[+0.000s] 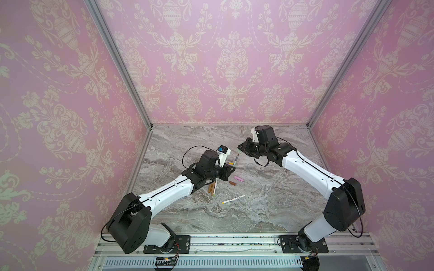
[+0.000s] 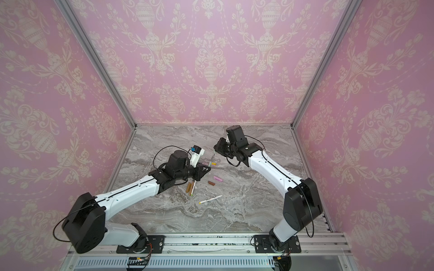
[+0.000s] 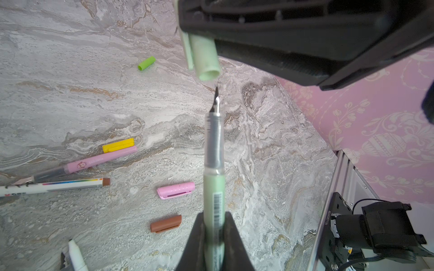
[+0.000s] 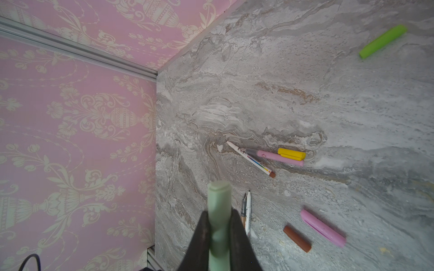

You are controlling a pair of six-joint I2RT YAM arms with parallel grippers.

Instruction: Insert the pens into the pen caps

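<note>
We think the job has only just begun. Our left tool [image 3: 212, 225] is pinching the pale green pen [image 3: 212, 169] low on its body. The pen's sharp tip points at the pale green cap [image 3: 204, 58]. Our right tool [image 4: 219, 218] is pinching that cap. The tip sits just in front of the cap's open mouth, but it is not inside yet. Both are up in the air over the back part of the tabletop [image 1: 258, 211].

No pen that we can see has a cap on. The pink pen [image 3: 94, 162] lies bare and touches the yellow cap [image 3: 118, 145]. The white pen with the brown end [image 3: 58, 186] seems to touch the pink pen near the tips. The pink cap [image 3: 176, 190] and the brown cap [image 3: 166, 223] lie near each other. The bright green cap [image 3: 146, 63] lies well apart from the rest. The white pen with the yellow end [image 1: 233, 199] lies alone nearer the front. More pens lie partly under the left arm [image 1: 169, 190], and we cannot tell much about them.

So we think one pair is almost joined and all the others are waiting.
</note>
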